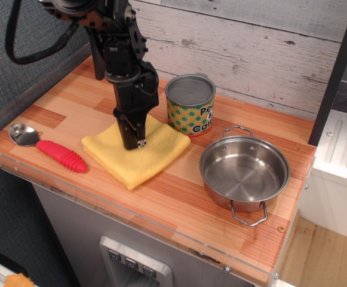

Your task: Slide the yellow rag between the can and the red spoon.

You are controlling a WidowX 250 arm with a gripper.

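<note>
The yellow rag [143, 156] lies folded flat on the wooden counter, between the red spoon and the can. The can [190, 112] with its grey lid and green dotted label stands upright just behind the rag's right corner. The red spoon [52, 151] lies to the left near the front edge, silver bowl to the left, red handle tip close to the rag's left corner. My gripper [135, 144] points straight down with its fingers together, the tips pressed on the middle of the rag.
A shiny steel pot [243, 172] with two wire handles stands to the right of the rag. The counter [179, 206] ends in a clear front edge. A plank wall rises behind; a black post [104, 57] stands at the back left.
</note>
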